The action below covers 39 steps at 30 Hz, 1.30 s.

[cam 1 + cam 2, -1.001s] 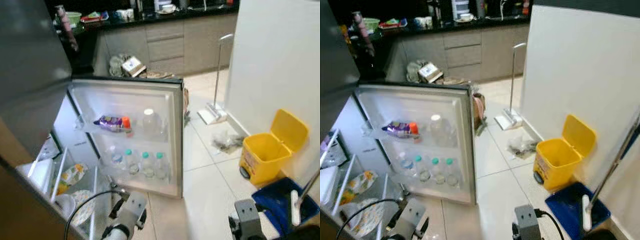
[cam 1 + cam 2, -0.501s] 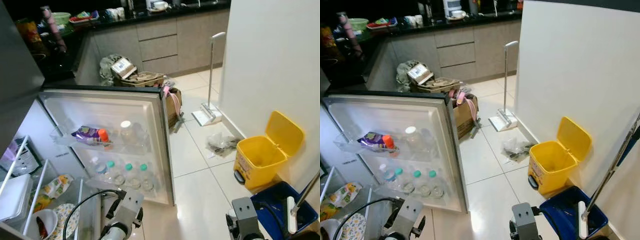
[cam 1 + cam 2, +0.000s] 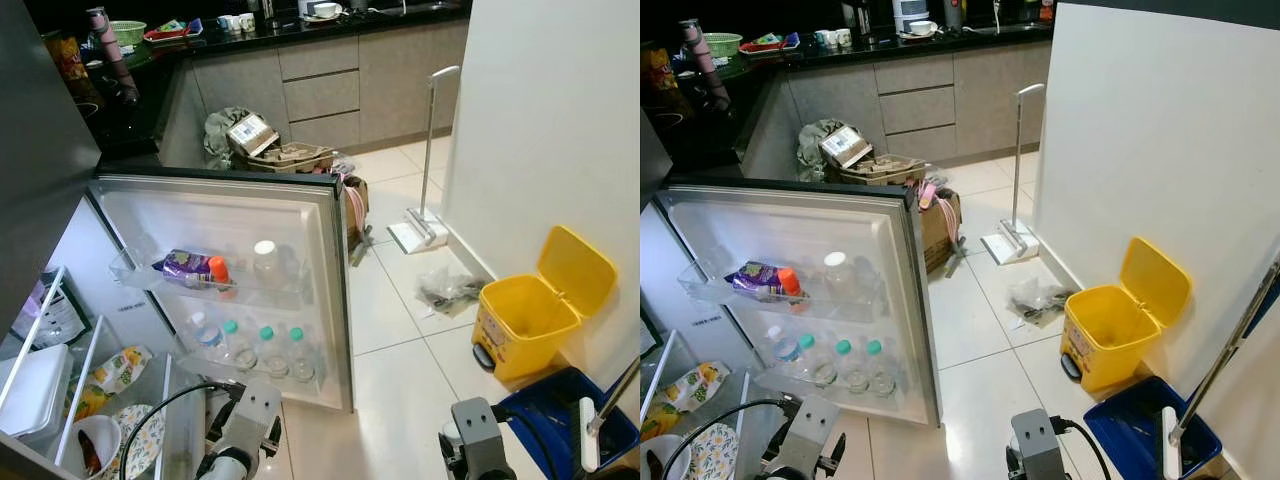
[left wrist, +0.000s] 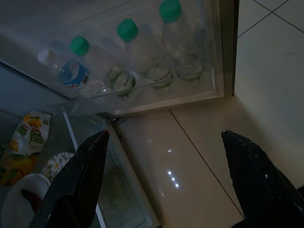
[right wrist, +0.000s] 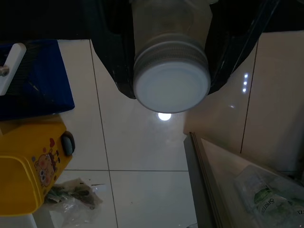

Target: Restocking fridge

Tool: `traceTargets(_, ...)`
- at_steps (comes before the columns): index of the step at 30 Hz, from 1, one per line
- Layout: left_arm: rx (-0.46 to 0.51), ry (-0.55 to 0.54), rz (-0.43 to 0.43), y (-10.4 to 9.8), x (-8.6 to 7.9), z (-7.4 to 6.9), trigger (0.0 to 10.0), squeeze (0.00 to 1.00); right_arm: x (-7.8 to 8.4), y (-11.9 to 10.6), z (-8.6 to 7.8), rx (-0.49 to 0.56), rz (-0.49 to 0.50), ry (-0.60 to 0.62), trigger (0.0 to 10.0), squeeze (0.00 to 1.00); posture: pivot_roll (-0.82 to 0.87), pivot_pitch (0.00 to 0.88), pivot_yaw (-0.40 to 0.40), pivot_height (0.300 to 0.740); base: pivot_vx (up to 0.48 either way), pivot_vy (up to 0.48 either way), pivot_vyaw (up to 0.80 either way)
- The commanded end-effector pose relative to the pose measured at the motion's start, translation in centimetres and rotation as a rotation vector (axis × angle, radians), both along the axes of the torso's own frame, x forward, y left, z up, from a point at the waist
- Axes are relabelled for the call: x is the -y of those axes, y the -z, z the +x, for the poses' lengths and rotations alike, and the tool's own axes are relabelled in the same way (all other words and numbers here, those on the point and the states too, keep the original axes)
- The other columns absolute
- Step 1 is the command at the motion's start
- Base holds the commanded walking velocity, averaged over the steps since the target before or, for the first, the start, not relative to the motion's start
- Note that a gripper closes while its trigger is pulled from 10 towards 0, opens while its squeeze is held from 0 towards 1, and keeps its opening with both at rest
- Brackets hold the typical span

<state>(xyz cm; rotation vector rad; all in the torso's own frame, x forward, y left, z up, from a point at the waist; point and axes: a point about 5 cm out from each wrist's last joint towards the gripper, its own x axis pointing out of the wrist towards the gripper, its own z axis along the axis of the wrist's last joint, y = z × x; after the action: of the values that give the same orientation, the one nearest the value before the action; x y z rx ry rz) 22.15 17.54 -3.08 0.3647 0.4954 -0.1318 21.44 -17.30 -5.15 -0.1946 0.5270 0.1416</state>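
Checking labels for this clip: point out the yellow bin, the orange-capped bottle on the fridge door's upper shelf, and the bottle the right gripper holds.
yellow bin (image 3: 525, 328), left eye view, front wall.
orange-capped bottle (image 3: 218, 271), left eye view, cap.
held bottle (image 5: 171, 87), right wrist view, white cap.

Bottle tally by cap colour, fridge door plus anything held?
Green-cap bottles, lower door shelf: 3
White-cap bottles, door shelves: 2
Orange-cap bottle, upper door shelf: 1
White-lid bottle in right gripper jaws: 1
Total: 7
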Motion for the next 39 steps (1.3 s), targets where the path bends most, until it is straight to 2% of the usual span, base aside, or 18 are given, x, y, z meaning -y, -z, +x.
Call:
traceTargets(1, 0.0, -0.002, -0.005, 0.1, 0.2, 0.0, 10.0, 0.0, -0.3, -0.8, 0.9, 0.059, -0.014, -0.027, 10.0, 0.0, -0.16, 0.012, 0.043, 0.74, 0.0, 0.0, 0.0)
traceTargets(5, -0.002, -0.004, -0.003, 0.2, 0.2, 0.0, 10.0, 0.0, -0.4, -1.9, 2.1, 0.128, -0.014, -0.043, 10.0, 0.0, -0.16, 0.012, 0.043, 0.74, 0.0, 0.0, 0.0)
traceTargets(6, -0.001, -0.002, -0.002, 0.1, 0.2, 0.1, 10.0, 0.0, -0.7, -3.7, 4.0, 0.219, -0.004, -0.079, 10.0, 0.0, -0.16, 0.013, 0.046, 0.74, 0.0, 0.0, 0.0)
traceTargets(8, 0.007, -0.002, -0.005, 0.0, 0.2, 0.2, 10.0, 0.0, -1.1, -5.1, 5.3, 0.284, 0.014, -0.101, 10.0, 0.0, -0.16, 0.012, 0.045, 0.74, 0.0, 0.0, 0.0)
traceTargets(10, 0.007, -0.002, -0.005, 0.0, 0.2, 0.2, 10.0, 0.0, -1.1, -5.1, 5.3, 0.284, 0.014, -0.101, 10.0, 0.0, -0.16, 0.012, 0.045, 0.74, 0.0, 0.0, 0.0)
traceTargets(13, 0.036, -0.006, -0.017, -0.6, 0.4, 0.8, 10.0, 0.0, -2.2, -7.7, 7.5, 0.386, 0.059, -0.144, 10.0, 0.0, -0.15, 0.008, 0.04, 0.74, 0.0, 0.0, 0.0)
traceTargets(15, 0.049, -0.009, -0.02, -0.7, 0.5, 0.9, 10.0, 0.0, -2.9, -8.0, 7.8, 0.402, 0.071, -0.166, 10.0, 0.0, -0.15, 0.006, 0.037, 0.74, 0.0, 0.0, 0.0)
traceTargets(22, 0.056, -0.013, -0.028, -0.7, 0.6, 0.9, 10.0, 0.0, -3.3, -7.4, 7.3, 0.382, 0.072, -0.174, 10.0, 0.0, -0.15, 0.005, 0.038, 0.74, 0.0, 0.0, 0.0)
traceTargets(26, 0.083, 0.009, -0.097, -1.4, 1.1, 0.9, 10.0, 0.0, -3.5, -7.1, 6.7, 0.382, 0.054, -0.214, 10.0, 0.0, -0.15, 0.007, 0.042, 0.74, 0.0, 0.0, 0.0)
traceTargets(27, 0.096, 0.035, -0.169, -2.2, 1.6, 1.1, 10.0, 0.0, -3.7, -7.3, 6.6, 0.395, 0.039, -0.246, 10.0, 0.0, -0.15, 0.007, 0.041, 0.74, 0.0, 0.0, 0.0)
traceTargets(28, 0.096, 0.035, -0.169, -2.2, 1.6, 1.1, 10.0, 0.0, -3.7, -7.3, 6.6, 0.395, 0.039, -0.246, 10.0, 0.0, -0.15, 0.007, 0.041, 0.74, 0.0, 0.0, 0.0)
traceTargets(29, 0.105, 0.082, -0.267, -3.3, 2.3, 1.4, 10.0, 0.0, -3.8, -7.7, 6.7, 0.416, 0.022, -0.273, 10.0, 0.0, -0.15, 0.007, 0.041, 0.74, 0.0, 0.0, 0.0)
traceTargets(30, 0.105, 0.082, -0.267, -3.3, 2.3, 1.4, 10.0, 0.0, -3.8, -7.7, 6.7, 0.416, 0.022, -0.273, 10.0, 0.0, -0.15, 0.007, 0.041, 0.74, 0.0, 0.0, 0.0)
traceTargets(31, 0.138, 0.221, -0.438, -6.5, 3.5, 2.2, 10.0, 0.0, -3.8, -8.6, 7.2, 0.465, -0.011, -0.298, 10.0, 0.0, -0.14, 0.007, 0.035, 0.74, 0.0, 0.0, 0.0)
traceTargets(32, 0.138, 0.221, -0.438, -6.5, 3.5, 2.2, 10.0, 0.0, -3.8, -8.6, 7.2, 0.465, -0.011, -0.298, 10.0, 0.0, -0.14, 0.007, 0.035, 0.74, 0.0, 0.0, 0.0)
traceTargets(35, 0.175, 0.464, -0.532, -11.2, 3.4, 3.0, 10.0, 0.0, -3.3, -10.5, 8.3, 0.556, -0.032, -0.271, 10.0, 0.0, -0.13, 0.004, 0.035, 0.74, 0.0, 0.0, 0.0)
traceTargets(38, 0.177, 0.519, -0.54, -12.2, 3.2, 3.1, 10.0, 0.0, -3.2, -11.1, 8.6, 0.583, -0.03, -0.262, 10.0, 0.0, -0.13, 0.004, 0.035, 0.74, 0.0, 0.0, 0.0)
traceTargets(39, 0.176, 0.582, -0.549, -13.4, 3.1, 3.2, 10.0, 0.0, -3.2, -12.0, 8.9, 0.616, -0.025, -0.264, 10.0, 0.0, -0.13, 0.003, 0.038, 0.74, 0.0, 0.0, 0.0)
